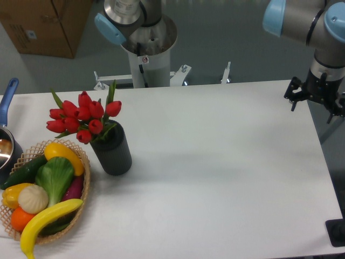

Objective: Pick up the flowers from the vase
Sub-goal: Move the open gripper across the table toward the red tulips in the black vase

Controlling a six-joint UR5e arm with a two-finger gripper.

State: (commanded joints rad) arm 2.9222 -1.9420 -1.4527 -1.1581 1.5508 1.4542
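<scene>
Red flowers [81, 118] sit in vase [111, 149] near left edge; pincer [318, 97] far right, grip unclear.

The vase [111, 150] is taken as landmark: to its right, a broad stretch of white table [226, 162] is left bare as far as the gripper [315, 97] at the far right edge. Just left of the vase, passage is blocked by the woven basket [84, 189] of vegetables, with a pot [6, 145] beyond it. From above, the vase mouth is covered by the flowers [81, 117], which lean left.
</scene>
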